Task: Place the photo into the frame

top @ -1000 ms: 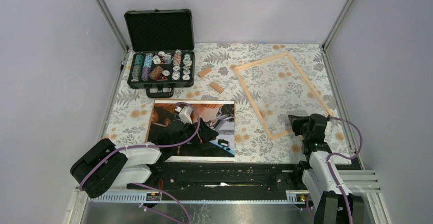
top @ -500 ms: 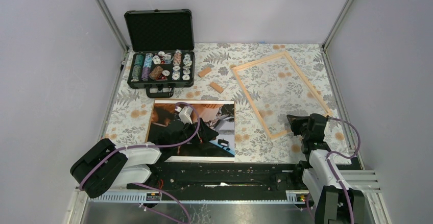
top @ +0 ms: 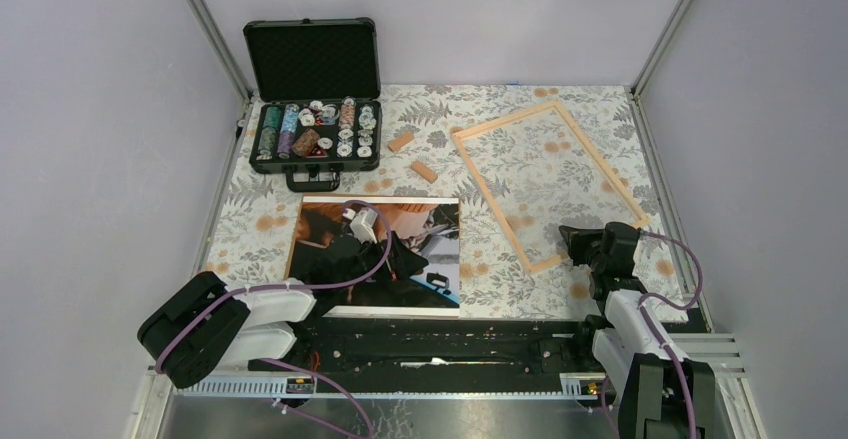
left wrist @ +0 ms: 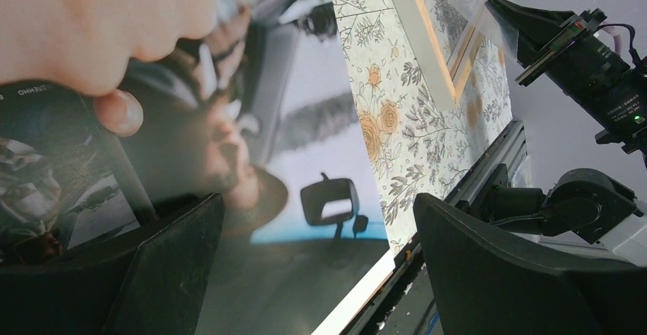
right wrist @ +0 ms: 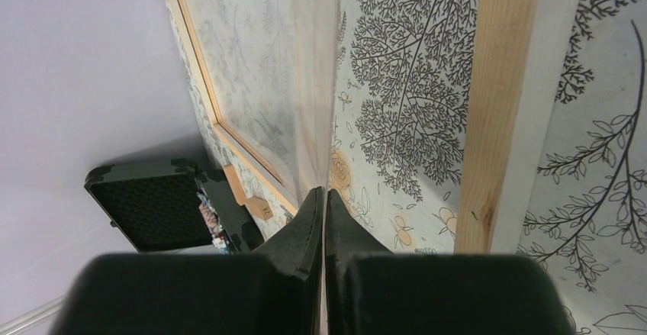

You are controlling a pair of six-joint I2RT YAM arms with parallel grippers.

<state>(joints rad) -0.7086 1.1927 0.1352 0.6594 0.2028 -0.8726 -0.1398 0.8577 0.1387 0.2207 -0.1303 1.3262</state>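
While the left tool [left wrist: 313,220] is hanging wide open over the photo [top: 312,227], lying flat at the near left of the bench [top: 250,229], the right tool [right wrist: 324,198] is pinching a clear sheet [right wrist: 305,83] inside the frame [top: 494,197] at the right; any tug is probably risking dragging the frame askew, or the thin edge slipping free.

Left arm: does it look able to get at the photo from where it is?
Probably yes: the open left gripper hangs right over the photo, with nothing between them.
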